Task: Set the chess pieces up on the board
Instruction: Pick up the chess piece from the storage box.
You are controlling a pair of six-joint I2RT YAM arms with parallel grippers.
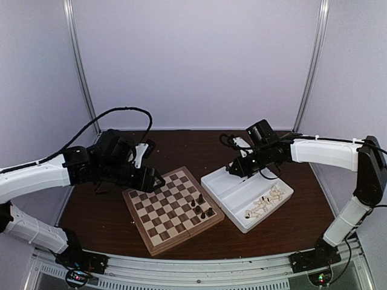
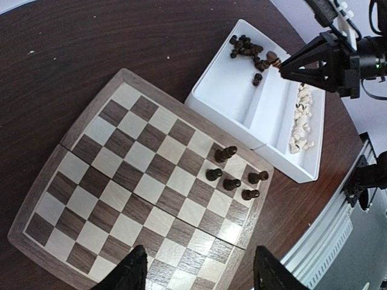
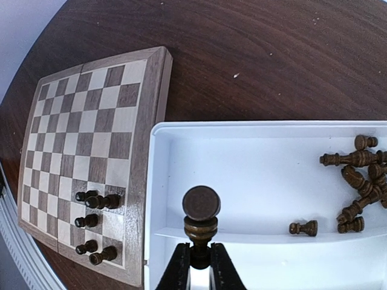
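The dark wooden desk [image 1: 97, 205] carries the board [image 1: 163, 211], set at an angle near the middle. The white two-compartment tray [image 3: 242, 175] sits just beside the board, on the robot's right.

The right hand [image 3: 199, 266] hangs over the tray compartment that holds the loose dark pieces [image 3: 360, 175]. Its fingers are pinched tight on one dark chess piece [image 3: 201, 217]. The piece's long axis runs straight out past the fingertips and ends in a round flat disc. I cannot tell whether that disc is its foot or its head.

The left hand [image 2: 202, 272] hovers above the board's far left edge, about half open and holding nothing.

Five dark pieces [image 2: 231, 183] stand in a small cluster at the board corner nearest the tray. The pale pieces [image 2: 300, 118] lie in a heap in the tray's other compartment.

The coming move looks like a short carry. The free squares beside the cluster lie to the left of the right hand, across the tray wall and the board's border. The right arm is the nearer one to that corner. The piece will probably need its axis upright before it is set down, close to the standing pieces without knocking them.
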